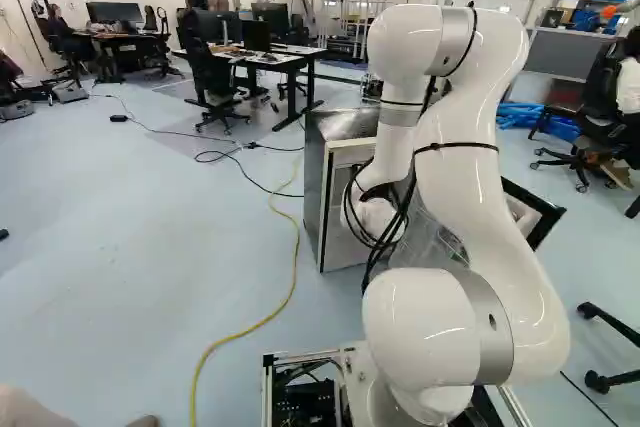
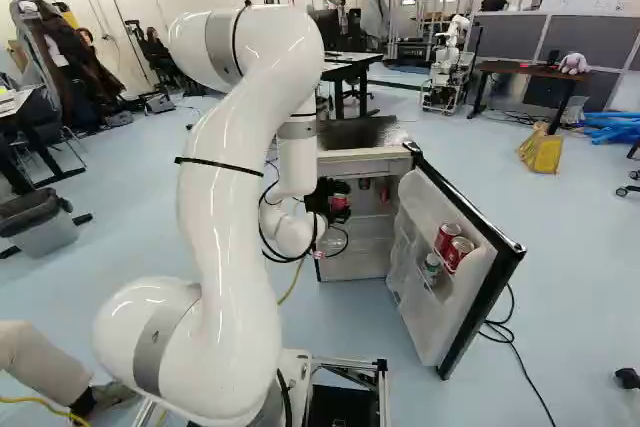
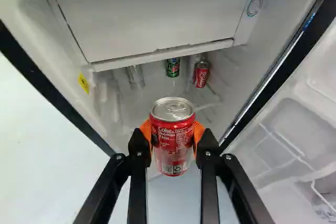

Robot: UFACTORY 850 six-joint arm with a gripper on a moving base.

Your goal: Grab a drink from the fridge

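Clasping 1 red can [image 3: 173,129] between 2 orange pads [image 3: 199,131], the gripper [image 3: 172,136] holds it at the mouth of the open fridge [image 2: 362,166]; grasping appears complete, with only withdrawal past the door [image 2: 420,322] apparently left.

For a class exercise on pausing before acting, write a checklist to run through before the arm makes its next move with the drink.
1. Red can gripped from both sides: ok, the jaws are closed on it, with orange pads against it.
2. Red can roughly upright: ok.
3. Fridge door swung open: ok.
4. Held can apart from the green can and second red can inside: ok, both stand farther back.
5. Held can fully past the front edge of the fridge: cannot tell.
6. Black cables free of the fridge: cannot tell, the arm hides part of them.
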